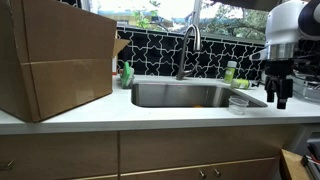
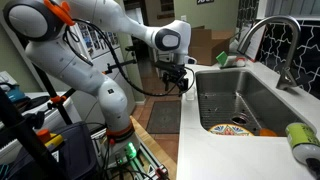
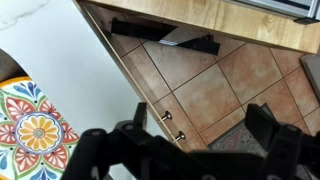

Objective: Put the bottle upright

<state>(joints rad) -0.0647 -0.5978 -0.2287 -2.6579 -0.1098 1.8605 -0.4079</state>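
A small green bottle (image 2: 298,133) lies on its side on the white counter at the near corner of the sink. A greyish piece (image 2: 309,156) beside it is cut off by the frame edge, and I cannot tell whether it is the bottle's top. In an exterior view a green bottle (image 1: 230,72) shows behind the sink's right corner. My gripper (image 2: 178,86) is open and empty. It hangs in front of the counter edge, over the floor and apart from the bottle, and also shows in an exterior view (image 1: 280,95). The wrist view shows the spread fingers (image 3: 200,130) above floor tiles, with no bottle in sight.
A steel sink (image 1: 150,95) with a faucet (image 1: 186,45) holds a colourful plate (image 2: 235,127). A large cardboard box (image 1: 55,60) stands on the counter. A bright green dish-soap bottle (image 1: 127,73) stands behind the sink. A clear container (image 1: 238,103) sits by the sink's front corner.
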